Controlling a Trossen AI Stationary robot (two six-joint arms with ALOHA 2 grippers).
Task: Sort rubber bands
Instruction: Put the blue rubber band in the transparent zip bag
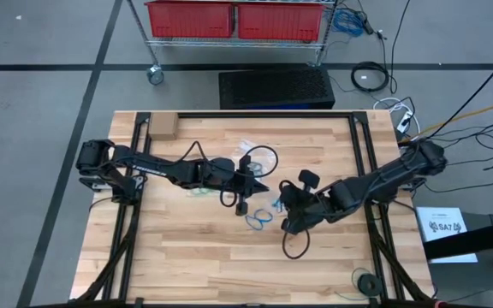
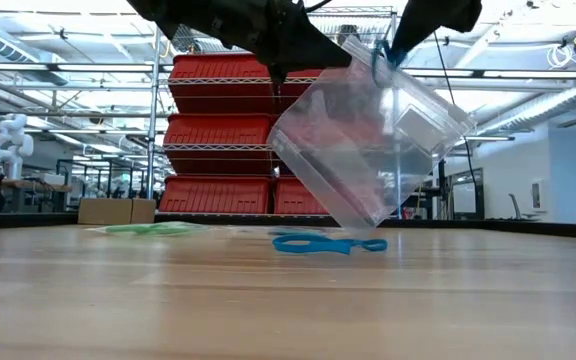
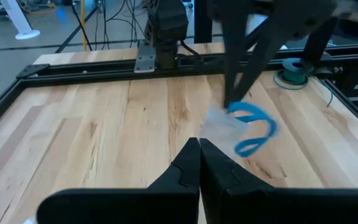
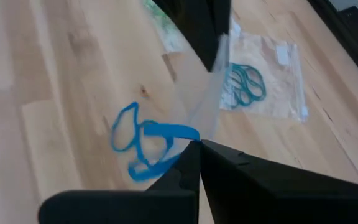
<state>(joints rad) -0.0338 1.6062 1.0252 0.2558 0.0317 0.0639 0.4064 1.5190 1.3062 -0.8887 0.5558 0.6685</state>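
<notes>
From above, the clear bag (image 2: 368,140) held up between the two arms all but vanishes against the wood; only the level view shows it properly, hanging tilted over the middle of the table (image 1: 187,257), its lower corner just above the boards. The left gripper (image 1: 248,184) is closed tight on one upper edge of the bag, and the right gripper (image 4: 197,144) is closed on a bright blue band, held at the bag's mouth. Both arms are cut off at the top of the level view. The other blue bands (image 1: 258,219) lie loose on the wood under the bag, near the table's centre: thin, bright loops, tangled together. A second bag (image 4: 263,84) lies flat toward the far edge with teal bands (image 4: 246,84) inside it. Green bands (image 2: 153,229) show as a pale smear toward the left arm's side, apparently in another bag.
</notes>
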